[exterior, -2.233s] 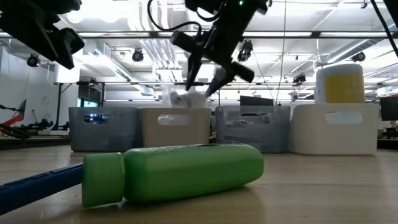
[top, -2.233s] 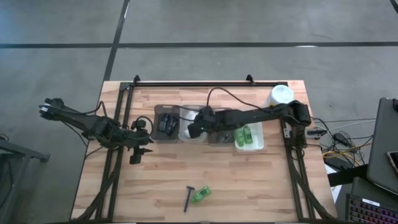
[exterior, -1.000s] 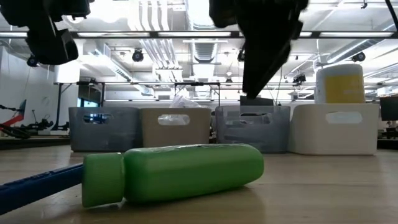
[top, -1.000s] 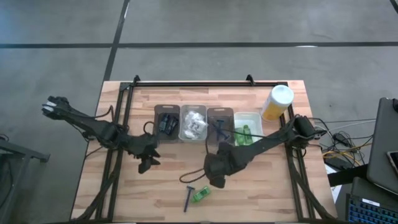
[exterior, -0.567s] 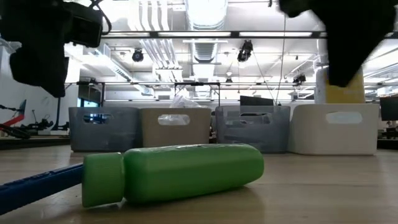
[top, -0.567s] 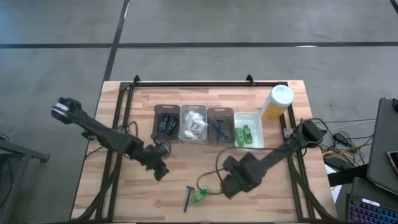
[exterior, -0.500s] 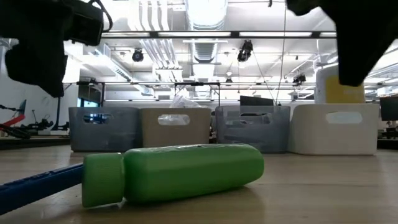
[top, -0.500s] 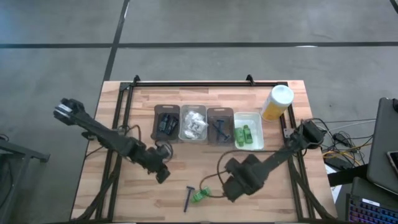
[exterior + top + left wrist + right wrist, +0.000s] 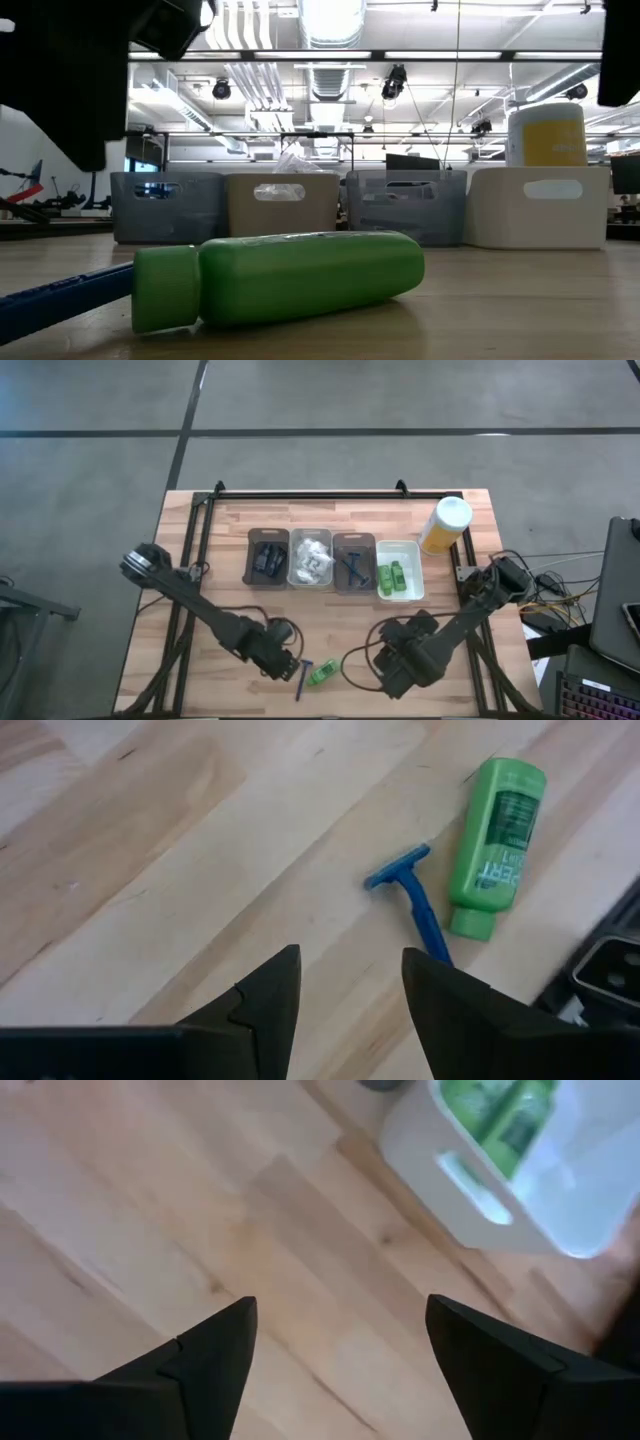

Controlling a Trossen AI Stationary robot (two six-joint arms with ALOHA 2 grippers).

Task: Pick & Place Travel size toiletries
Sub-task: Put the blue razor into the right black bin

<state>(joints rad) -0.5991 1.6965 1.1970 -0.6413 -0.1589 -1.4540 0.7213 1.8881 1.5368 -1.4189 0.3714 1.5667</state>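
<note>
Tube (image 9: 322, 675), razor (image 9: 302, 678), perhaps untouched, pincers open

Right gripper (image 9: 340, 1350) with dark fingers (image 9: 215, 1345) spread wide and empty over bare wooden tabletop (image 9: 200, 1210), white tray (image 9: 470, 1190) with slot handle beyond them, green tubes (image 9: 500, 1110) lying inside it

Both arms relocated to the table's front edge.
You have moved the left gripper (image 9: 285, 666) from mid-table to just beside the blue razor (image 9: 301, 679); the right gripper (image 9: 396, 678), wider apart, has left the trays, now empty.
</note>
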